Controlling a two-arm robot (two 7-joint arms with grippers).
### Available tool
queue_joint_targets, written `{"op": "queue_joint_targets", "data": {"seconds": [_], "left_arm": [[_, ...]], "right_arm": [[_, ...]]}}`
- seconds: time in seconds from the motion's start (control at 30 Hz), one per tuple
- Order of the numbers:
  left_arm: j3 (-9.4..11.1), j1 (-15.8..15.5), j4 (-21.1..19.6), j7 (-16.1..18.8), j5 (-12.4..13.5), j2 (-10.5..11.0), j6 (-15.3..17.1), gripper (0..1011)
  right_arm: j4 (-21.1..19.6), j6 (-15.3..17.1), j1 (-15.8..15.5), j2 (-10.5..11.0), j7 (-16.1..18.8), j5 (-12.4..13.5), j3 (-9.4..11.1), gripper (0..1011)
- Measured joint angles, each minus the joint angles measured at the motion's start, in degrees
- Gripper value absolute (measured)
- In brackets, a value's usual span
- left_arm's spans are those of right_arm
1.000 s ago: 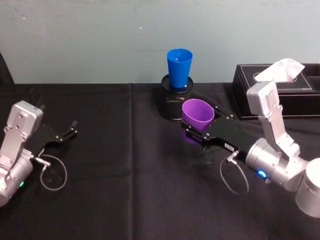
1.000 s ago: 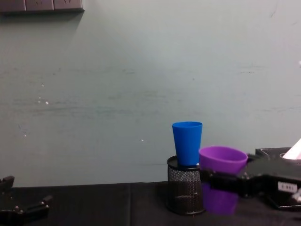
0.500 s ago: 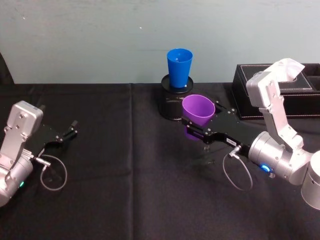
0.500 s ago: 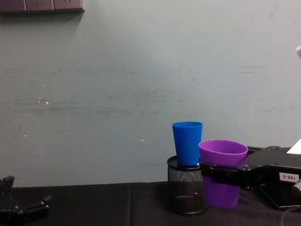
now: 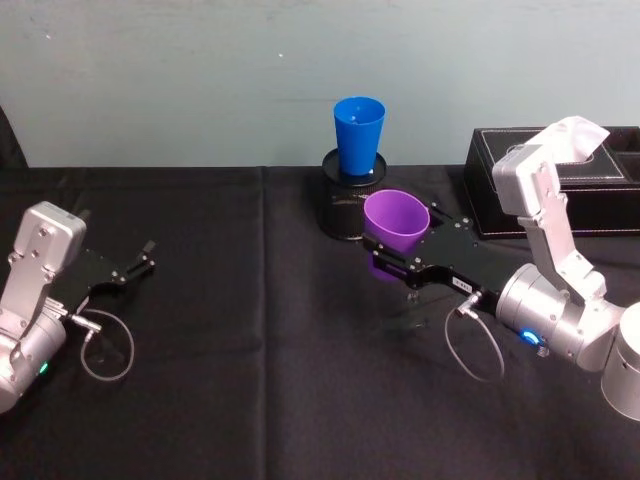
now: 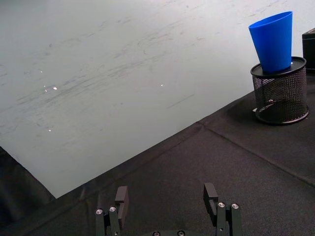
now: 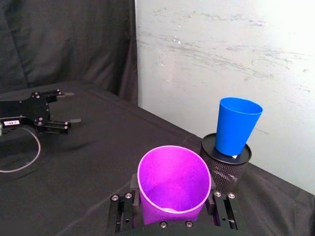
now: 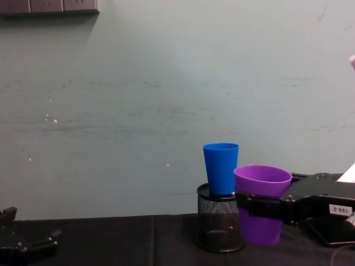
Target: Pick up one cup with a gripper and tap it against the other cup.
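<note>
Your right tool pinches the purple cup, a wide-rimmed tapered tumbler, upright and clear of the surface. Just behind, the blue cup stands on a black mesh holder, apart from it. A black box sits to the right; your left tool lies spread, well apart

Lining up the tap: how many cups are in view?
2: the purple cup clamped in the right gripper, and the blue cup standing on the mesh holder behind it.
</note>
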Motion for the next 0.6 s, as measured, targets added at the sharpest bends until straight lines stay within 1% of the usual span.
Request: {"op": "queue_joint_targets", "data": {"seconds": [0.6], "left_arm": [[0.0, 0.0, 0.0, 0.0, 0.0, 0.0, 0.0, 1000]], "right_arm": [[0.08, -0.14, -0.03, -0.02, -0.03, 0.07, -0.01, 736]]}}
